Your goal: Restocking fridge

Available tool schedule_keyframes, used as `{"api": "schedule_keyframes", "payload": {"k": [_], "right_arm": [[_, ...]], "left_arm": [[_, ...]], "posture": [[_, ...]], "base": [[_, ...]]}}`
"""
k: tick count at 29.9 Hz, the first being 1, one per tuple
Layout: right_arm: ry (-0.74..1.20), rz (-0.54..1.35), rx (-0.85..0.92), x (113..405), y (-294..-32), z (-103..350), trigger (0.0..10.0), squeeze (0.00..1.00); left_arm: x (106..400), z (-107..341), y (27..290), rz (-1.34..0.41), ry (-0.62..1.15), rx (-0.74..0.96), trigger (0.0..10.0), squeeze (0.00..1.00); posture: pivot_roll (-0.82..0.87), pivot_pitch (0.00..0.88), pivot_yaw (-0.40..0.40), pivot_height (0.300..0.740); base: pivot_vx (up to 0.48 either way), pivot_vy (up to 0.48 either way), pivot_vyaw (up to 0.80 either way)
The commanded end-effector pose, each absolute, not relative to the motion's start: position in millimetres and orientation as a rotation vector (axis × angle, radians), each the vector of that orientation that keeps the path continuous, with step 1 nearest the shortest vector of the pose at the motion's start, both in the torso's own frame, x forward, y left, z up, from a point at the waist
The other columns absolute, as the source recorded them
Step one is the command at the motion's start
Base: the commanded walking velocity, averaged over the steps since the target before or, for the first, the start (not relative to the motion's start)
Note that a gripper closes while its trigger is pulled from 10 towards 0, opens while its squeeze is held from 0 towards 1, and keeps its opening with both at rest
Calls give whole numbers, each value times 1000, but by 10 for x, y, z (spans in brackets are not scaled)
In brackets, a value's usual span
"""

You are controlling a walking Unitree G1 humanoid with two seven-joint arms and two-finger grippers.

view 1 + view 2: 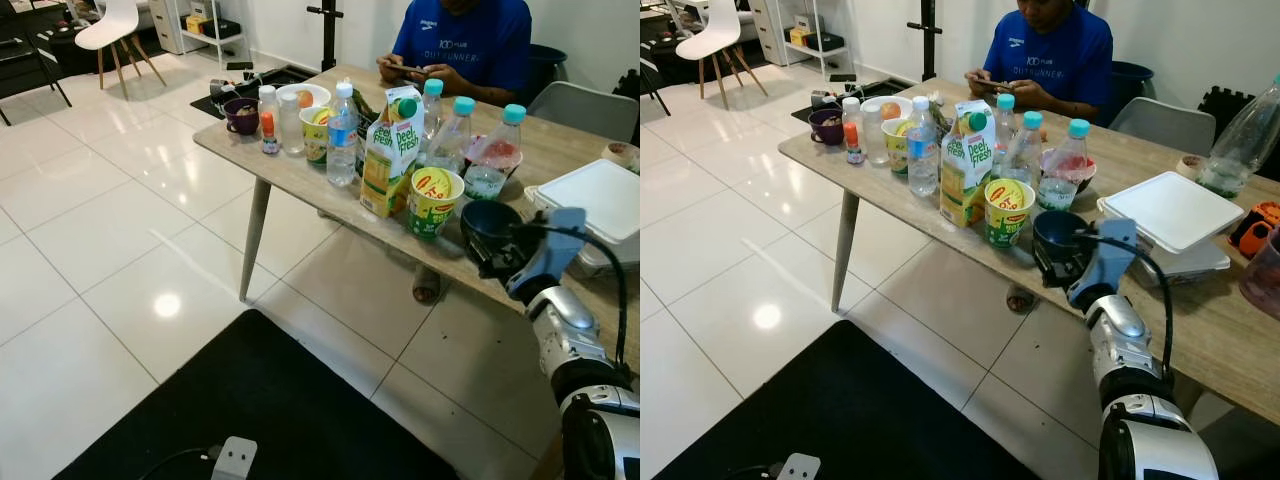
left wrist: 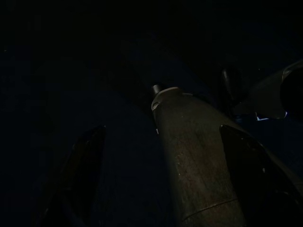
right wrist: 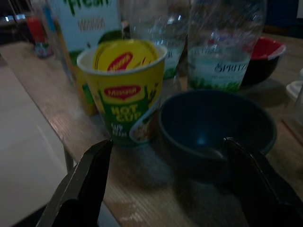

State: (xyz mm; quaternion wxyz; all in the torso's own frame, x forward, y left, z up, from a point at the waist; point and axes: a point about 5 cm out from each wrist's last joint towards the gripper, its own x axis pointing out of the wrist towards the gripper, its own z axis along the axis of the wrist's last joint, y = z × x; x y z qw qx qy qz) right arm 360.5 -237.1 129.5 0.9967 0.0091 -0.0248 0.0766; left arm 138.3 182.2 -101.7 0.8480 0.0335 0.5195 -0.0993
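Hovering right tool (image 3: 165, 189), fingers spread, at desk (image 1: 300, 180) edge; dark blue round bowl (image 3: 218, 125) sitting dead ahead between fingertips, yellow Maggi noodle cup (image 3: 124, 90) just beside it.

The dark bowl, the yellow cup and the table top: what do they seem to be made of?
Dark bowl: probably glazed ceramic or plastic, with a glossy highlight inside. Yellow cup: printed paper or plastic, with a foil-like lid. Table top: pale wood-grain, maybe laminate.
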Motion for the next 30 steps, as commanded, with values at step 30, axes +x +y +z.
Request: {"api": "schedule_keyframes", "payload": {"k": [30], "right_arm": [[-37,27,-51,3619,-2500,1318,10000,0]], "left_arm": [[1019,-1076,2113,-186,1176,93,10000,0]], "posture": [[35,132,37,740]], "base": [[0,0,0]]}}
